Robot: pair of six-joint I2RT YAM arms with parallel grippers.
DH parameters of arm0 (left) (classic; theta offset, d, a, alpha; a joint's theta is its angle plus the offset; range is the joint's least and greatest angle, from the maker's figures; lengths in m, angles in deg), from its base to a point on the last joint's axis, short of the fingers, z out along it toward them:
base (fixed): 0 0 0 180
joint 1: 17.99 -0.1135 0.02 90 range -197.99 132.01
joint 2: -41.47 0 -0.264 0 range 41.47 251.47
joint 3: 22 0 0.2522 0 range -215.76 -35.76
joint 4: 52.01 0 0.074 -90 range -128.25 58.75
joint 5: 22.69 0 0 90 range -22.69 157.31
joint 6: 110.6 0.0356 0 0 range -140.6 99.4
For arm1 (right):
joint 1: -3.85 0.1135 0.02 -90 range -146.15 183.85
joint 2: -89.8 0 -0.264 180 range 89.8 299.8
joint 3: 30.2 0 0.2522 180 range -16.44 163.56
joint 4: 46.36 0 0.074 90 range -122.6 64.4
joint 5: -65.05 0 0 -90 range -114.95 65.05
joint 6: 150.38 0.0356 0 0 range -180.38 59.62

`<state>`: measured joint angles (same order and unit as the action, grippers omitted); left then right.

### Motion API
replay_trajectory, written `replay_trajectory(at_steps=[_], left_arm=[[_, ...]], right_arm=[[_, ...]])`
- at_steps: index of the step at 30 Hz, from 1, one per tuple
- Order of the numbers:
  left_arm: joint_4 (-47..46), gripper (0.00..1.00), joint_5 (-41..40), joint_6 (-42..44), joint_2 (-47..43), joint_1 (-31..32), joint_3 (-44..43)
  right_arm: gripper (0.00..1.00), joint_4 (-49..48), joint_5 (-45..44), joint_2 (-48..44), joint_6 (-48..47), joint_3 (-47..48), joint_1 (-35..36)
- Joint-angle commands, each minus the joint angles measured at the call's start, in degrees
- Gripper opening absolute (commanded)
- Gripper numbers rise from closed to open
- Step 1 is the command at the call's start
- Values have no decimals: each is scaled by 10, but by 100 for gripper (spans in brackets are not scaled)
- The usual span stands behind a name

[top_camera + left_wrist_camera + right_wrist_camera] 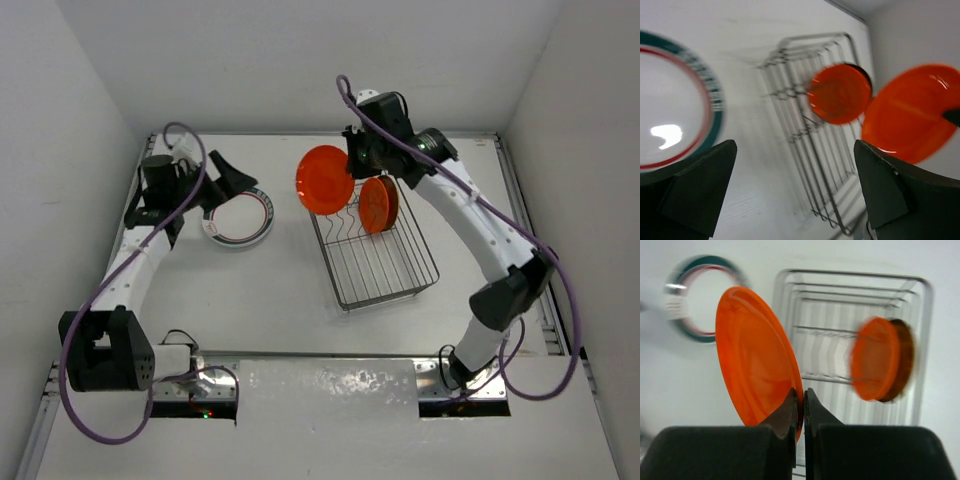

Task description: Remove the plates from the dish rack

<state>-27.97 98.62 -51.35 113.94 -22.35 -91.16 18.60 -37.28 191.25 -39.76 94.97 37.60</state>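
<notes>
White desk (290, 300), white walls all round. Right end effector (801, 396) is pinching the big orange plate (322, 180) by its rim, on edge, up over the dish rack's (385, 265) far-left corner. Ringed plate (240, 220) lies flat to the left, just beside the left end effector (228, 188), which is spread wide and empty. So the set-down is probably leftward. Right wrist view shows a darker plate (905, 360) behind the small orange plate (875, 360) at the rack's far end; overhead barely shows it.

Left-wrist view blurs and crops the ringed plate (670, 95) and the large orange plate (910, 120).
</notes>
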Motion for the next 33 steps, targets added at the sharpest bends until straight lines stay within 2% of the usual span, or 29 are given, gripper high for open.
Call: replay_trajectory(at_steps=[1, 3, 6, 7, 8, 9, 10, 12, 13, 14, 15, 16, 17, 18, 19, 20, 21, 23, 25, 29, 33], left_arm=[[-120, 100, 137, -15, -11, 59, 10], [-127, 99, 155, -22, -11, 66, 19], [-124, 81, 176, -20, -12, 65, 34], [-123, 70, 180, -18, -13, 66, 38], [-109, 51, 180, -14, -15, 66, 42], [-106, 45, 183, -9, -16, 66, 45], [-104, 22, 186, -8, -19, 66, 52], [-79, 2, 171, -2, -30, 66, 59], [-65, 0, 155, 3, -34, 66, 63], [-29, 0, 134, 5, -44, 66, 69], [-8, 0, 85, 3, -50, 66, 75], [37, 0, 56, 2, -57, 66, 93], [53, 0, 25, 12, -58, 66, 106], [64, 0, 11, 16, -63, 66, 123], [76, 0, -4, 17, -74, 66, 162], [75, 0, -15, 20, -79, 66, 205], [68, 0, -14, 20, -86, 66, 205], [38, 0, -17, 0, -101, 72, 267], [23, 0, -12, -10, -99, 79, 271], [54, 11, -70, -15, -66, 78, 267], [68, 31, -103, -33, -43, 79, 278]], right_arm=[[0, -105, 230, -29, 53, -64, -3], [0, -171, 294, -41, 87, -113, -5], [0, -259, 364, -49, 137, -168, -15], [0, -302, 376, -50, 150, -181, -17], [0, -319, 390, -52, 160, -203, -19], [0, -336, 396, -51, 178, -210, -19], [0, -354, 400, -50, 184, -215, -19], [2, -355, 396, -45, 185, -220, -19], [20, -333, 388, -44, 179, -220, -19], [52, -309, 366, -42, 168, -212, -20], [95, -276, 292, -42, 133, -202, -20], [99, -192, 239, -39, 112, -166, -19], [99, -146, 183, -23, 68, -142, -19], [99, -98, 68, -13, 49, -116, -19], [99, -32, 17, -3, 30, -77, -20], [99, 10, -71, 16, -6, -66, -19], [99, 10, -72, 24, -21, -56, -20], [97, 17, -140, 40, -69, -53, -22], [92, 12, -179, 50, -94, -59, -24], [84, -7, -212, 75, -135, -69, -31], [80, -19, -225, 108, -154, -65, -36]])
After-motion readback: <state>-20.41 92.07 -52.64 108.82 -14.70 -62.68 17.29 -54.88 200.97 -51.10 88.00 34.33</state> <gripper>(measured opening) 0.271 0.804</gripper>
